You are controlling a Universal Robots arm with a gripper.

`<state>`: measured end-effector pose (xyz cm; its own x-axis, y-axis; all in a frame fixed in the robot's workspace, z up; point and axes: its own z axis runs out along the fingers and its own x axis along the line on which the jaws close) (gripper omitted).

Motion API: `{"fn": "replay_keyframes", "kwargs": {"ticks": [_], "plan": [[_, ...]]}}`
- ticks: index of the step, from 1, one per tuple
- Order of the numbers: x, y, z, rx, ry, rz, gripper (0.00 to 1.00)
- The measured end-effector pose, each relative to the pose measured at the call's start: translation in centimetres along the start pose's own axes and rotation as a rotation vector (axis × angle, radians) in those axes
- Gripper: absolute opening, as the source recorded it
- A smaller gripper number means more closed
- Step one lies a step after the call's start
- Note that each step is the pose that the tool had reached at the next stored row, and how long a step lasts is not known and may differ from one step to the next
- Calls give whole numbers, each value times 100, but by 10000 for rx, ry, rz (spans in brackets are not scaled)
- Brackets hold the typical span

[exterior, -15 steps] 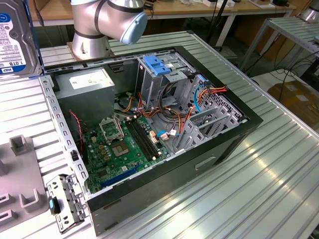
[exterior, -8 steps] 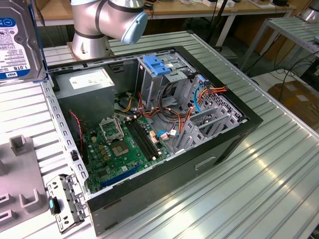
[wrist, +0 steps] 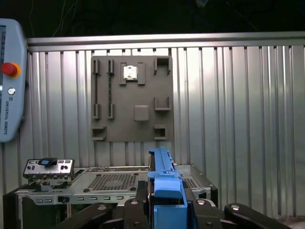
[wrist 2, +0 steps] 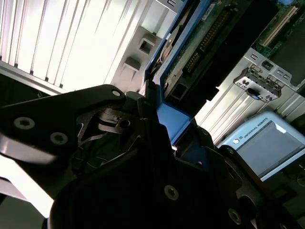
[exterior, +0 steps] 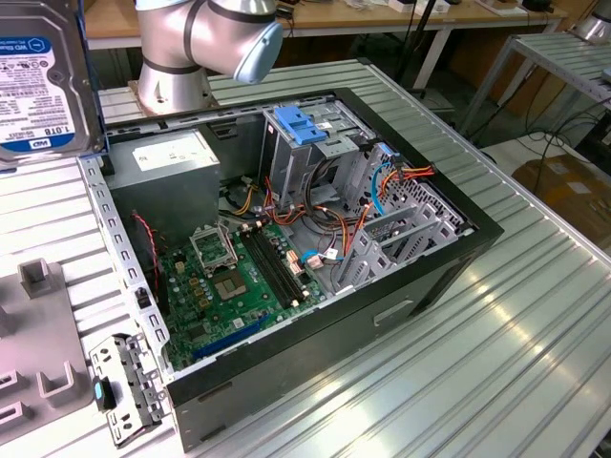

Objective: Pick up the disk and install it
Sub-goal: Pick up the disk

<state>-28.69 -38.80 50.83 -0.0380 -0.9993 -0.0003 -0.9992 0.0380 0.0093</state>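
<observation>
The disk [exterior: 38, 76], a silver hard drive with a white and blue label, hangs high at the exterior view's left, above the table and beside the open computer case [exterior: 458, 239]. In both wrist views my gripper [wrist: 164, 202] is shut on the disk. Its light-blue side rail [wrist: 162, 174] sticks out edge-on between the black fingers [wrist: 138, 195]. In the second wrist view the disk's underside [wrist 2: 195, 47] with its circuit board runs away from the gripper [wrist 2: 162, 112]. The metal drive cage [exterior: 329, 143] with a blue latch [exterior: 299, 124] stands at the case's far end.
The case holds a green motherboard [exterior: 239, 277], a grey power-supply box [exterior: 172, 162] and loose cables [exterior: 382, 181]. A grey fixture plate [wrist: 131, 100] lies on the ribbed table [exterior: 516, 363], with a small metal panel [exterior: 119, 386] near it. A teach pendant [wrist: 9, 81] is nearby. The arm's base [exterior: 181, 48] stands behind the case.
</observation>
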Motion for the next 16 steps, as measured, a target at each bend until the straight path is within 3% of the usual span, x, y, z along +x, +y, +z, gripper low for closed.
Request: {"fn": "replay_keyframes", "kwargs": {"ticks": [2, 6, 9, 16], "plan": [[3, -85, -1, 0, 0, -1, 37], [3, -186, -2, 0, 1, 0, 37], [0, -344, -3, 0, 0, -1, 37], [-6, -555, -5, 0, 0, -1, 37]]}}
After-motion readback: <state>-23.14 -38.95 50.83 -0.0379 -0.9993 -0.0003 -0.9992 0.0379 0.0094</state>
